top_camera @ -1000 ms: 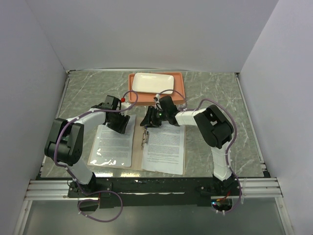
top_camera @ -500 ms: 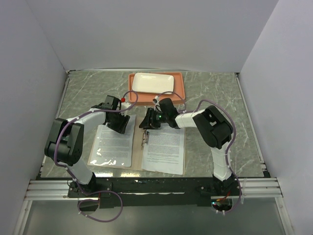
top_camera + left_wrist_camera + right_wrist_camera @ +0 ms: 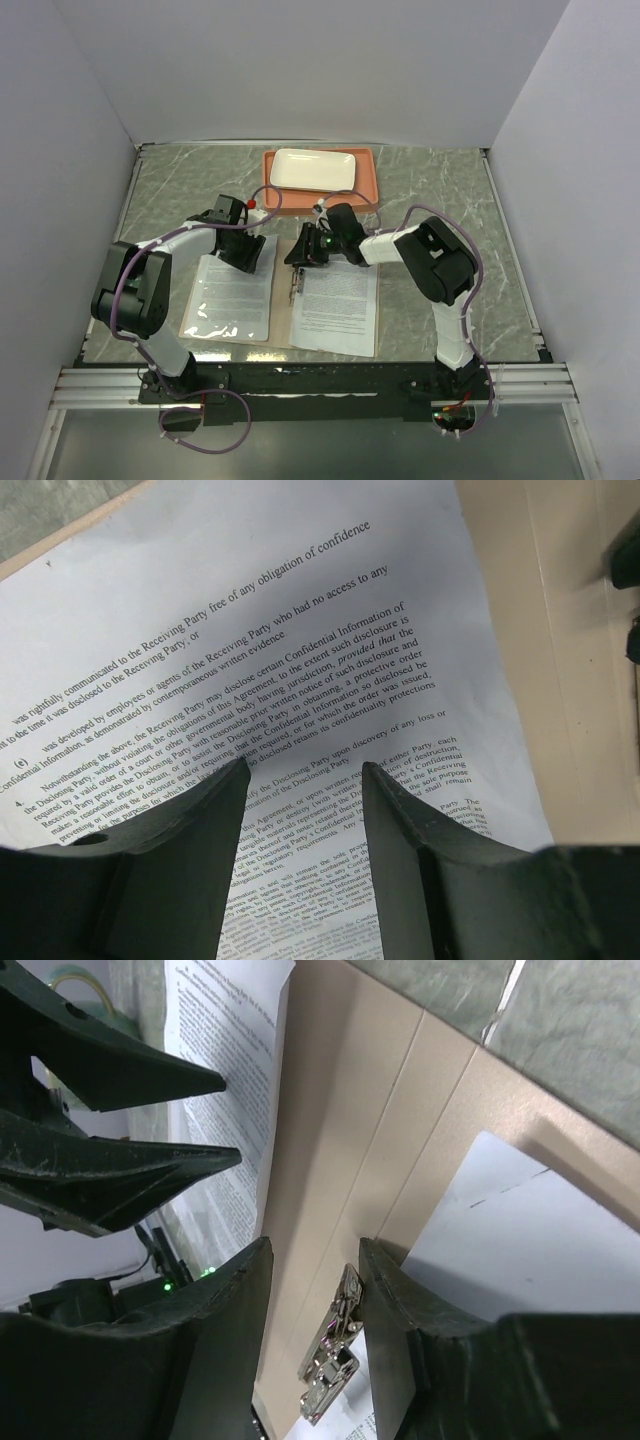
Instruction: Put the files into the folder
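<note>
Folder: tan, lying open and flat on the tabletop, lower centre of the overhead view.
Clip: metal, on the folder's bare middle strip, toward its upper end.
Left-hand sheet: printed page on the folder's left half; glossy glints along its edges.
Right-hand sheet: printed page on the folder's right half, its top left corner just beside the clip.
Left pincer: over the upper right corner of the left-hand sheet; fingers apart, only printed text showing between them, nothing gripped.
Right pincer: over the top of the middle strip, just above the clip in frame; fingers apart, bare cardboard and the clip showing between them, nothing gripped.
Tray: orange, upper centre, beyond the folder; white plate lies in it.
</note>
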Robot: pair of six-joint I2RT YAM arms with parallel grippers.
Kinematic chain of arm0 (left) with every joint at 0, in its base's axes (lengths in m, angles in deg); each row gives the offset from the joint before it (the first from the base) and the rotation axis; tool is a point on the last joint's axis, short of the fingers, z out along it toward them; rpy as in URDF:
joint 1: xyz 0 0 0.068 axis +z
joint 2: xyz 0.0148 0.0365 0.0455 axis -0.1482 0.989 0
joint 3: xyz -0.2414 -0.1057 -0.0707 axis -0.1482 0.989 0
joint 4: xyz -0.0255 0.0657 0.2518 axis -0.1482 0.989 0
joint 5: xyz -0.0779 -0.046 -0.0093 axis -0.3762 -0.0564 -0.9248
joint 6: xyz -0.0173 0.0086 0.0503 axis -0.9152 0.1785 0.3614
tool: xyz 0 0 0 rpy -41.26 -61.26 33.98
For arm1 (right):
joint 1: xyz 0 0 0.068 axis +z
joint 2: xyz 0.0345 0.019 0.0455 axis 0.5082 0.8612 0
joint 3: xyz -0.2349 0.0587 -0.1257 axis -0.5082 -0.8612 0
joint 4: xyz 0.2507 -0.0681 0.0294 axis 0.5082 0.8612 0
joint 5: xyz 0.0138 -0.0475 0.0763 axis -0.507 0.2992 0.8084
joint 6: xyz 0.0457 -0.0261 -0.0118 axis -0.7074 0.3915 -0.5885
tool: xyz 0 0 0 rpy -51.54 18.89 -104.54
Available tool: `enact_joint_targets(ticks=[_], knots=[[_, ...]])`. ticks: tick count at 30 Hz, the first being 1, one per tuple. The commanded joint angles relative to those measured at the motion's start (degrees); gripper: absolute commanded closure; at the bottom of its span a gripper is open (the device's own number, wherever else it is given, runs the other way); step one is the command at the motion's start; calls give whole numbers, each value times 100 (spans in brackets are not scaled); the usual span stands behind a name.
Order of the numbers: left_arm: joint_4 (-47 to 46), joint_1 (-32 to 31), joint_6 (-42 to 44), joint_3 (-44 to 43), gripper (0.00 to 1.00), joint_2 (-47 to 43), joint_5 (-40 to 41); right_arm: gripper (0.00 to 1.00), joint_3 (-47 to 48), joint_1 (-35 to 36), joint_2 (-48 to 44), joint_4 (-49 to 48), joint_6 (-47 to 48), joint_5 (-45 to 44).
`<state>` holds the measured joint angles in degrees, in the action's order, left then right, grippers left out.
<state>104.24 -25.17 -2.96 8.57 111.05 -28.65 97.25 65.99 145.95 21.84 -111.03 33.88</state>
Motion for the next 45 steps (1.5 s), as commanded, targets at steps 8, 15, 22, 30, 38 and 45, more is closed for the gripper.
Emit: enact_joint_targets(ticks=[8, 15, 22, 30, 38, 45], knots=[[142, -41, -73, 73, 45, 19, -70, 53, -39, 24, -370, -665, -374, 272], [160, -49, -46, 46, 45, 19, -53, 54, -109, 33, -475, -770, -506, 334], [169, -41, -55, 29, 46, 28, -79, 54, -214, 68, -694, -832, -691, 360], [195, -41, -47, 11, 46, -8, -97, 54, -408, 209, -827, -762, -788, 343], [195, -41, -47, 20, 46, -43, -97, 55, -425, 367, -905, -647, -823, 264], [221, -41, -38, 11, 46, -60, -79, 56, -513, 428, -1099, -305, -718, 237]])
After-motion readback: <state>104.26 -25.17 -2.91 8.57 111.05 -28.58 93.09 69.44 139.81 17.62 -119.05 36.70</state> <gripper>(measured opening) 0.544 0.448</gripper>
